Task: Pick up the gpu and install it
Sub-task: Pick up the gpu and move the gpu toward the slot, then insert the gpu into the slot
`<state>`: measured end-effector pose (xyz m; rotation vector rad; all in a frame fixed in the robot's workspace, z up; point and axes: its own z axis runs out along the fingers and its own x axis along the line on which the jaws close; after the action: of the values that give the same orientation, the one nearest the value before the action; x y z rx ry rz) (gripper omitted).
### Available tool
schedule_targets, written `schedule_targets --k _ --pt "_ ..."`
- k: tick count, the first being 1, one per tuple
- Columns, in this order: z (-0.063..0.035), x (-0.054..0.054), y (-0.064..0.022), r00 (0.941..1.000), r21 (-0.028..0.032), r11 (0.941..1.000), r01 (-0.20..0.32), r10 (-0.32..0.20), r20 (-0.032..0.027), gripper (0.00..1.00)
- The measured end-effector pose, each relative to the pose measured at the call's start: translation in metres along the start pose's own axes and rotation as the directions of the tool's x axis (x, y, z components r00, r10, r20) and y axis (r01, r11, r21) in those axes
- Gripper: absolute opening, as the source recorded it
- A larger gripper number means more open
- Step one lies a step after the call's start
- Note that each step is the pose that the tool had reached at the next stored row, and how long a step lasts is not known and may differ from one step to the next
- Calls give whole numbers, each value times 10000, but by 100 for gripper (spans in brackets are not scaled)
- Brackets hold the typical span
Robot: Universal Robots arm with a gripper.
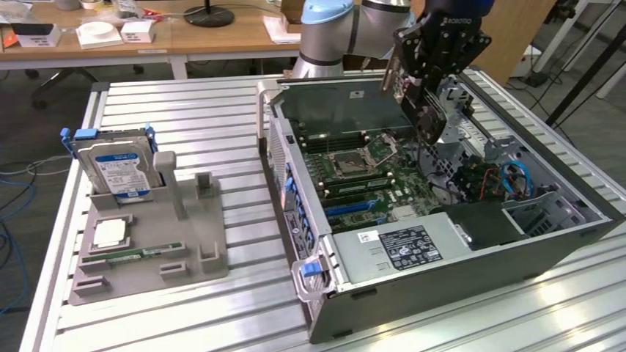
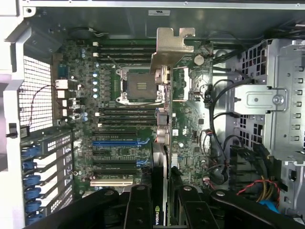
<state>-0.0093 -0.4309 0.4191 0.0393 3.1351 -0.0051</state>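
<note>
1. Gripper [image 2: 160, 200] up close, jaws clamped on the gpu [image 2: 163, 129], which is held edge-on with its silver bracket [image 2: 171, 47] at the far end.
2. From the exterior view, the card hangs inside the open computer case [image 1: 470, 257], over the motherboard [image 2: 119, 157] and apparently clear of it.
3. Pick-up looks done; I'd call this the install approach.
4. Seating calls for the connector edge squared along a blue slot [image 2: 116, 142].

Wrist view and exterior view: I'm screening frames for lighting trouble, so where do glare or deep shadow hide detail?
Exterior view: glare streaks the metal table beside the computer case. Wrist view: the case's pale side wall is washed out, the silver bracket of the gpu gleams, and the gripper gripping it sits in near-black shadow.
</note>
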Motion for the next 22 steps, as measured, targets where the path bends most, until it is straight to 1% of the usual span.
schedule_targets --k 3,5,14,22 --pt "0 -4 0 10000 0 10000 -3 3 0 26" --pt "0 -89 2 10000 0 10000 -1 1 0 26" --pt "0 -89 2 10000 1 10000 20 -20 0 26" --pt "1 -89 2 9996 -1 9996 268 -268 1 26"
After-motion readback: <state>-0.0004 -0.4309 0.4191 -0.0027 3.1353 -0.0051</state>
